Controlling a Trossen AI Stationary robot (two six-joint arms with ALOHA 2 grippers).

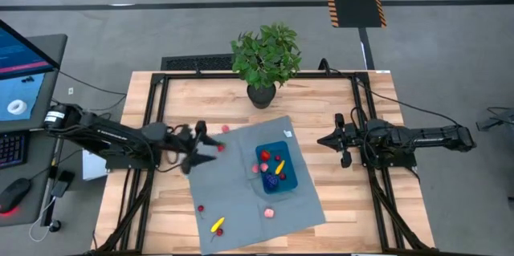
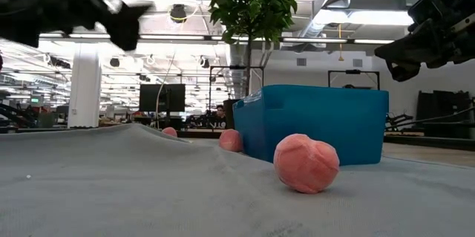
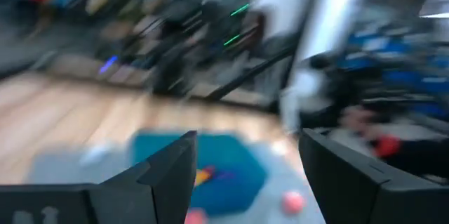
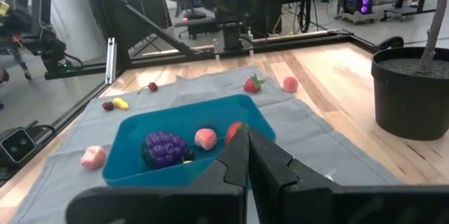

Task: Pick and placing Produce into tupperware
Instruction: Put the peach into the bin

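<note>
The blue tupperware (image 1: 287,177) stands on the grey mat (image 1: 241,184). Inside it lie a purple cluster (image 4: 165,147), a pink piece (image 4: 205,138), a red piece (image 1: 265,156) and a yellow piece (image 1: 279,168). More produce rests on the mat: a red strawberry (image 1: 222,148), a pink piece (image 1: 269,212) and a yellow piece (image 1: 217,225). My left gripper (image 1: 209,149) is open, raised over the mat's left edge, with nothing between its fingers. My right gripper (image 1: 325,139) is shut, right of the tupperware and clear of it.
A potted plant (image 1: 265,59) stands at the table's far edge, behind the mat. Small red pieces (image 1: 201,208) lie near the mat's front left. A white tag (image 1: 287,134) sits by the tupperware's far corner. Bare wood (image 1: 353,208) lies right of the mat.
</note>
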